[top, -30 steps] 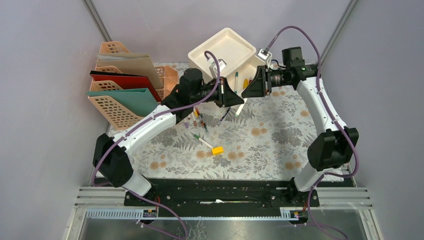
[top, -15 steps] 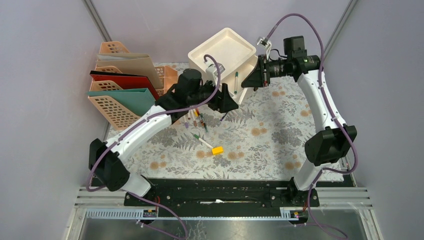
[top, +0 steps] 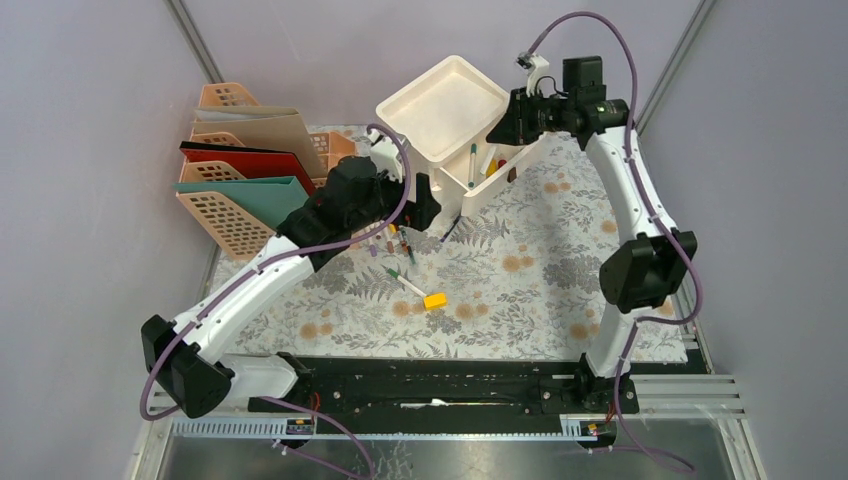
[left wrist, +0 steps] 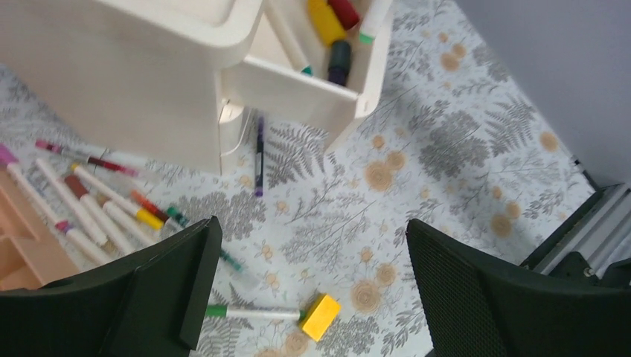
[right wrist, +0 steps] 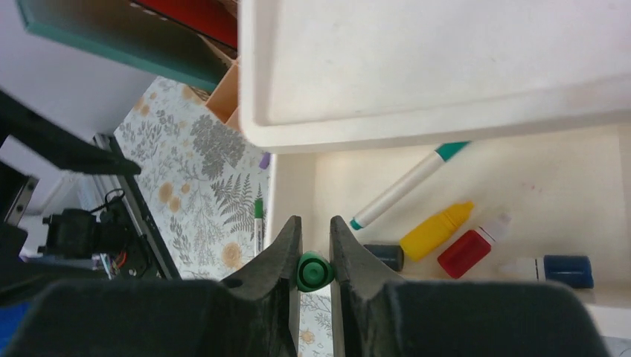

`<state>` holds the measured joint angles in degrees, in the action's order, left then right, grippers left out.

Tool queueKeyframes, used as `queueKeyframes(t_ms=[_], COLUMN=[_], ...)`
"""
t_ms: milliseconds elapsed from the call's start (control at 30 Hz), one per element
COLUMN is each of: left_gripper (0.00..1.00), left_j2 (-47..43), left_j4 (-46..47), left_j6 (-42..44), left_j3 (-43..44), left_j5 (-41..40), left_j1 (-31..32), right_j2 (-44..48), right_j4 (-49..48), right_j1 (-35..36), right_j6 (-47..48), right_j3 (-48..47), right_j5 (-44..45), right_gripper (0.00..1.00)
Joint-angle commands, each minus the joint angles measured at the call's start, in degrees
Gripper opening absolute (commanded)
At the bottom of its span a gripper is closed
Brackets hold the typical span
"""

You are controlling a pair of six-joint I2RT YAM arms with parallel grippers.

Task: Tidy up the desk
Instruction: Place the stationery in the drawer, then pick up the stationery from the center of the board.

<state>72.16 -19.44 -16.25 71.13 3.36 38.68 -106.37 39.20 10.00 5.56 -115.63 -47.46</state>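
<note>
Pretty sure this is a robotics lab test cell dressed up as an office, not a real one: plain lilac-grey panel walls [top: 80,150] and aluminium frame bars [top: 195,42] box in the view, and the left arm [top: 285,262] and right arm [top: 640,205] are bolted to a black rail [top: 440,380] along the bottom. The office bit is just props: peach file racks [top: 225,215] at upper left, a white drawer organiser [top: 445,100] at top centre and markers [left wrist: 89,204] on the flowery desk [top: 540,290].

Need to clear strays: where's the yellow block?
In the top view the yellow block lies near the middle of the desk, at the end of a white marker.
</note>
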Motion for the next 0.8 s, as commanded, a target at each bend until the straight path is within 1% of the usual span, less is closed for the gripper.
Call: queueKeyframes(t_ms=[0, 33, 67, 100, 133, 200, 233, 267, 367, 400, 433, 500, 633, 700, 767], left_gripper=[0.99, 0.99, 0.99, 0.99, 0.99, 0.99, 0.99, 0.99, 0.99, 0.99, 0.99, 0.99, 0.99, 0.99, 0.99], left_j2=[-0.6, -0.7, -0.7, -0.8, -0.9, -1.0, -1.1, -1.5, -3.0, -3.5, -3.7, -3.5, -3.4, -3.6, -3.5], left_j4=[-0.2, -0.3, -0.3, -0.3, -0.3, -0.3, 0.3, 1.9, 8.8, 10.4, 10.6, 8.9, 6.0, 3.9, 1.0], left_j6=[-0.8, -0.9, -1.2, -1.4, -1.7, -3.8, -6.0, -8.9, -17.8, -19.6, -20.6, -19.8, -18.3, -17.8, -17.6], left_j3=[-1.4, -1.6, -1.9, -2.1, -2.3, -2.9, -3.7, -5.3, -12.2, -13.8, -14.6, -14.1, -13.2, -13.1, -12.8], left_j5=[-4.7, -4.8, -4.8, -4.8, -4.6, -3.7, -0.5, 3.1, 12.2, 14.0, 14.3, 13.3, 11.5, 9.6, 6.6], left_j1=[-0.2, -0.2, -0.2, -0.4, -0.6, -1.6, -3.3, -5.4, -12.6, -14.5, -15.8, -16.1, -16.1, -16.1, -16.1], right_j2=[-3.2, -3.7, -4.0, -4.1, -4.0, -3.4, -3.0, -2.6, -1.8, -1.4, -0.5, 1.1, 4.4, 6.3, 8.9], right_j4=[-5.5, -6.1, -6.3, -6.2, -5.8, -4.5, -3.6, -2.8, 1.0, 2.0, 3.2, 6.0, 10.2, 11.5, 11.5], right_j1=[-0.2, -0.2, -0.2, -0.2, -0.1, -0.2, -0.2, -0.1, -0.2, -0.3, -0.2, -0.2, -0.4, -0.4, -0.7], right_j6=[-9.9, -10.7, -11.1, -10.9, -10.2, -7.6, -6.1, -4.5, 0.7, 2.3, 3.9, 8.5, 14.4, 16.1, 16.6], right_j3=[0.6, 1.1, 1.2, 1.2, 1.2, 0.9, 0.4, -0.2, -3.1, -3.6, -3.8, -4.0, -3.2, -2.3, 0.5], right_j5=[4.7, 4.3, 4.0, 3.6, 3.6, 4.0, 3.8, 4.1, 4.1, 4.1, 4.3, 4.6, 8.5, 9.0, 7.7], right_gripper=[0.00, 0.01, 0.09, 0.23, 0.45, 0.72, 0.80, 0.86, 0.96, 0.99, 1.00, 1.00, 1.00, 1.00, 1.00])
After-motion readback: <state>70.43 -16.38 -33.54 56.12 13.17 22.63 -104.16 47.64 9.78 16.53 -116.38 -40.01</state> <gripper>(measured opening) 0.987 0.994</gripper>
